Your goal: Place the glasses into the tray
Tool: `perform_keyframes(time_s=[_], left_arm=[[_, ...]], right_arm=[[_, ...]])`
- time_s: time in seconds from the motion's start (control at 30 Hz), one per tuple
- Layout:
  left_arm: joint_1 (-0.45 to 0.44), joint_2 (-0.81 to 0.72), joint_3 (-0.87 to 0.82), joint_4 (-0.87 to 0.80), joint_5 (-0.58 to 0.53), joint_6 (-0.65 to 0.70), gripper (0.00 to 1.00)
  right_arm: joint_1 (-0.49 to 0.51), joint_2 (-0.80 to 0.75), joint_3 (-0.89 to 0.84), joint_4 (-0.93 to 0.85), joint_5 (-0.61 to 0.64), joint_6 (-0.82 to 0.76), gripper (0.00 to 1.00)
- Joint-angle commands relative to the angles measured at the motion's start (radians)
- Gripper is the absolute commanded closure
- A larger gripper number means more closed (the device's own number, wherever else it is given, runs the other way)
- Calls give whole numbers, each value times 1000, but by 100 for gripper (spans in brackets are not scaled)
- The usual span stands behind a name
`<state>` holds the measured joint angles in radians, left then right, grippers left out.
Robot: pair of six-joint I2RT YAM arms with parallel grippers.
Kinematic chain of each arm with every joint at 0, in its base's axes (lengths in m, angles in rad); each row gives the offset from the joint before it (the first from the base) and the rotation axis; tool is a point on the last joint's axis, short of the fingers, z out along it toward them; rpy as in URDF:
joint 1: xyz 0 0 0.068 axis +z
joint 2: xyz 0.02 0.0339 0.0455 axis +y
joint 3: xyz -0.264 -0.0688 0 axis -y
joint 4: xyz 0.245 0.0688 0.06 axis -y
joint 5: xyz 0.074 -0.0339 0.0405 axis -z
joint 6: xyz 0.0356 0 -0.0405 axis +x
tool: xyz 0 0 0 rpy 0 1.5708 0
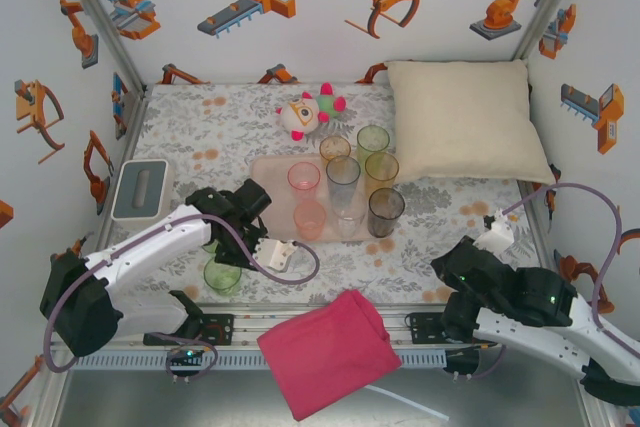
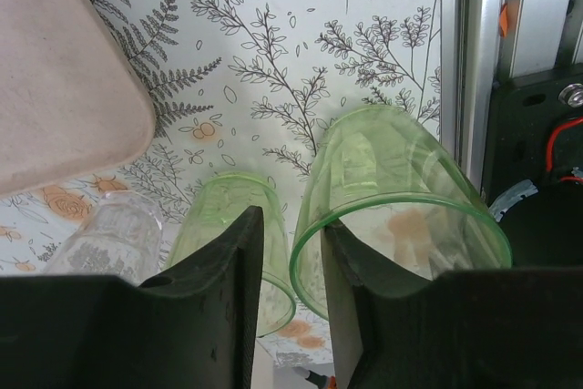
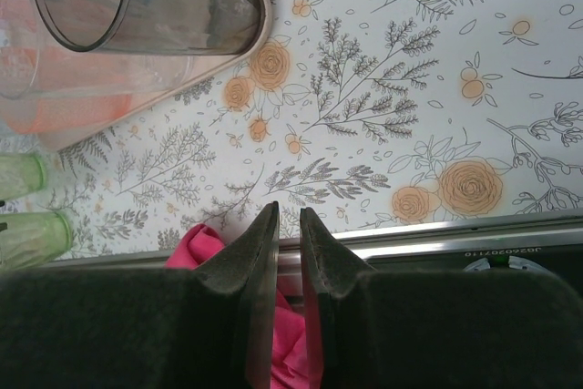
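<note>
The pale pink tray point(image 1: 268, 169) lies mid-table and holds several glasses, among them a pink one point(image 1: 304, 177), a yellow one point(image 1: 381, 169) and a smoky grey one point(image 1: 385, 211). Left of the tray's corner point(image 2: 55, 88), my left gripper point(image 2: 291, 220) point(image 1: 224, 253) is open astride the rim of a green glass point(image 2: 401, 189) point(image 1: 222, 276). One finger is inside it and one outside. A second green glass point(image 2: 228, 216) and a clear one point(image 2: 114, 234) stand beside it. My right gripper point(image 3: 289, 211) point(image 1: 445, 267) hovers near the front edge, a narrow slit open, holding nothing.
A pink cloth point(image 1: 325, 347) point(image 3: 196, 248) hangs over the table's front rail. A small grey box point(image 1: 142, 189) sits at the left, a cream pillow point(image 1: 465, 132) at the back right, and a plush toy point(image 1: 305, 112) behind the tray.
</note>
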<state>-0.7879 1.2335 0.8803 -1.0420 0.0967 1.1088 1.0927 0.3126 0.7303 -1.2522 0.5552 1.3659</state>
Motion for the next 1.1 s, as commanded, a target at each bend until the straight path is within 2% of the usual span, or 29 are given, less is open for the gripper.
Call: perform_keyframes(time_s=[0.0,0.23,0.37,0.53,0.67,1.07], left_arm=[[-9,-15,-9,-8,10,-9,67],[-13,-16,-12,2,-2,-15,74],[-14,-15,-12,2,-8,-16,83],[-17,-14,-10,3,-7,-26,87],[-20,-14,1,1,1,-51,95],[-20,20,145,-67,53,-194,95]], right_arm=[[3,-12,-12,-7,37,19,80],[3,-15,-12,-9,37,19,80],[3,-18,-14,-9,37,19,80],[3,-21,-15,-9,36,19,80],[4,-24,-14,-9,37,19,80],[4,-36,-17,-13,41,19,80]])
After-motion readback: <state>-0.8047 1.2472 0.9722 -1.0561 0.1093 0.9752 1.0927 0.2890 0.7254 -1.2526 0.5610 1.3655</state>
